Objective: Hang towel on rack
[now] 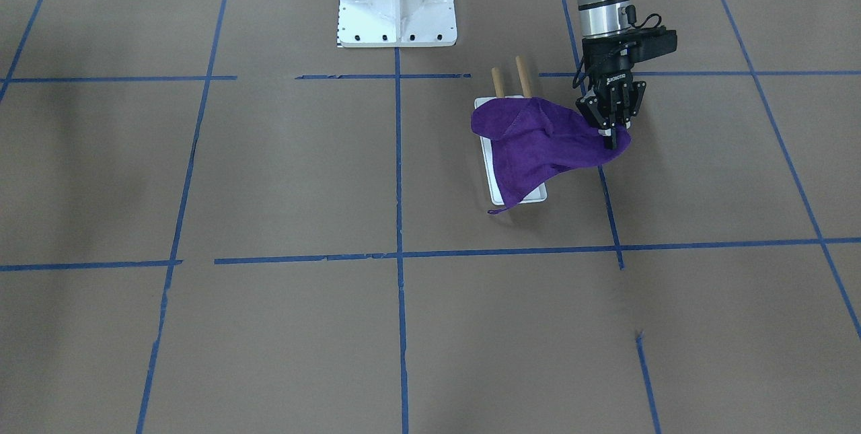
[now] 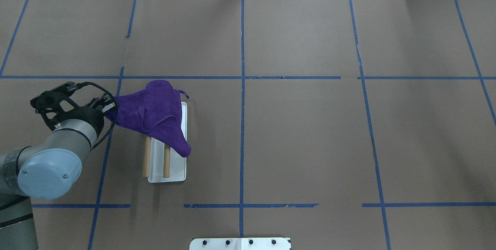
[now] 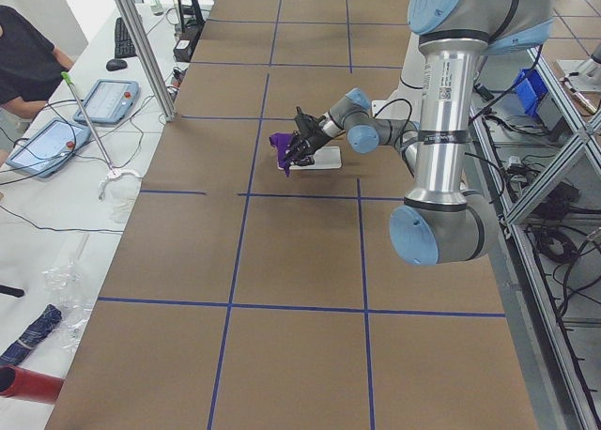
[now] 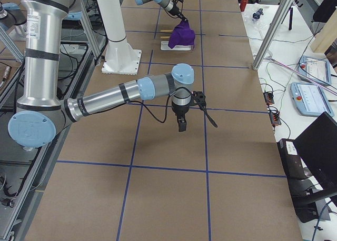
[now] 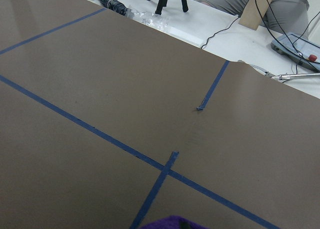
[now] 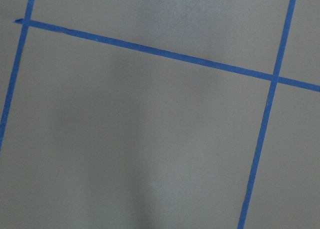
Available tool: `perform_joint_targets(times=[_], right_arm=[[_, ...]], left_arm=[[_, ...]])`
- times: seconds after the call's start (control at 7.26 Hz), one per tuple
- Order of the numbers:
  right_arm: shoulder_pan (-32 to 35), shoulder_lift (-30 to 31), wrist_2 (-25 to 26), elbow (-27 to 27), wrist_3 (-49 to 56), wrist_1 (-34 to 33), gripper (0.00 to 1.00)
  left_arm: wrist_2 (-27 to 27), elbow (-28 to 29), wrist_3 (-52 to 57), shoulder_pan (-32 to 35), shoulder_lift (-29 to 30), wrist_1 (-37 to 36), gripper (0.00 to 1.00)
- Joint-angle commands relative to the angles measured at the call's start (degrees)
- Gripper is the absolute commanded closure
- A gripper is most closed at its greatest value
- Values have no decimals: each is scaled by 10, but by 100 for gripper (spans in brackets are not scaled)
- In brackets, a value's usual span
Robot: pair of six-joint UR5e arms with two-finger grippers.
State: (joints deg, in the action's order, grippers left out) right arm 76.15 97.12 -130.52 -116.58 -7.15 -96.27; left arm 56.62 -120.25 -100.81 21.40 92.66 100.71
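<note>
The purple towel (image 1: pixel 538 145) lies draped over the far end of the rack, whose two wooden dowel bars (image 1: pixel 511 81) stick out toward the robot over the white base (image 1: pixel 521 197). In the overhead view the towel (image 2: pixel 155 114) covers the far half of the bars (image 2: pixel 166 162) and base (image 2: pixel 176 174). My left gripper (image 1: pixel 611 136) is shut on one towel corner and holds it up, just off the rack's left side (image 2: pixel 109 107). A purple sliver (image 5: pixel 167 223) shows in the left wrist view. My right gripper (image 4: pixel 181 124) shows only in the exterior right view, over bare table; it is open.
The large white bolted pedestal (image 1: pixel 397 3) stands at the robot's side of the table, also in the overhead view (image 2: pixel 240 243). Blue tape lines (image 1: pixel 399 171) grid the brown table. Operators' tablets and cables (image 4: pixel 310 88) lie beyond the far edge.
</note>
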Motion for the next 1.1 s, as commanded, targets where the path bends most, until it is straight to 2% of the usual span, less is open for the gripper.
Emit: perform_joint_targets(times=[0.0,0.14,0.28,0.55,0.96], right_arm=[[1,0,0,0,0,0,0],[1,0,0,0,0,-1,0],[1,0,1,0,0,-1,0],[8,1,1,2,3,-1,0],[28,15,-15,10,10,-1,0]], left_arm=[[4,-3,38,0,-1,10,0],[6,-15,73,1,1,10,0],[50,-23,99,15,1,10,0],[159,-58,186,72,0,10,0],[335,-55,362,202,8,4,0]])
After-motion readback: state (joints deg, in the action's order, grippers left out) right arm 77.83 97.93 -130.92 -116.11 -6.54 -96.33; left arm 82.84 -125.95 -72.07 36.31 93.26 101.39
